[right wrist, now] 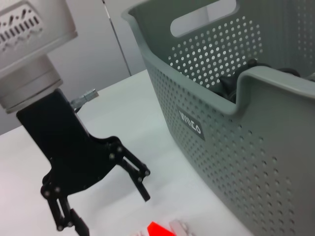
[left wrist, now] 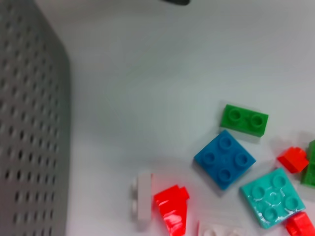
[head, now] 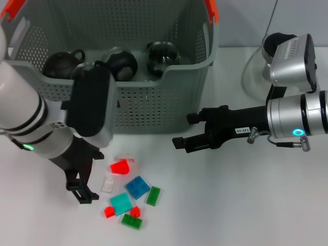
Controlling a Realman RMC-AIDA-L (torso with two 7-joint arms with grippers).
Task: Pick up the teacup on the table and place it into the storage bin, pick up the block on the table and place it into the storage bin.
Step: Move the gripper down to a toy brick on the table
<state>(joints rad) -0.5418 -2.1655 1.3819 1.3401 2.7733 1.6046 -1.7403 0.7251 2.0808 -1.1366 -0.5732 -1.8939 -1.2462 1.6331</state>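
Head view: the bin [head: 154, 107] sits at the back of the white bench [head: 230, 205], and inside it lie three dark teacups: one [head: 61, 64] toward the robot's left, one [head: 120, 62] in the middle, one [head: 163, 57] toward the right. In front of the bin a scatter of blocks lies on the bench: a red block [head: 120, 167], a white block [head: 107, 184], a blue block [head: 137, 187], a teal block [head: 122, 203], green ones [head: 153, 196] and small red bits. The left claw [head: 82, 182] hangs just beside that pile, on the robot's left of it, fingers apart and holding nothing. The right claw [head: 182, 130] hovers in front of the bin's right end, fingers apart, empty. A glass carafe [head: 261, 72] stands behind the right arm.

Left wrist view: the bin wall [left wrist: 29, 137] runs along one side. On the bare bench lie the blue block [left wrist: 225, 159], a green block [left wrist: 244, 119], the teal block [left wrist: 272, 197], the red block [left wrist: 172, 209] touching the white block [left wrist: 142, 201]. This arm's own fingers don't show here.

Right wrist view: the left claw [right wrist: 106, 206] appears across the bench, fingers spread, above a red block [right wrist: 157, 229]. The bin [right wrist: 236, 162] fills the other side, dark teacups [right wrist: 236, 78] just visible over its dipped rim.
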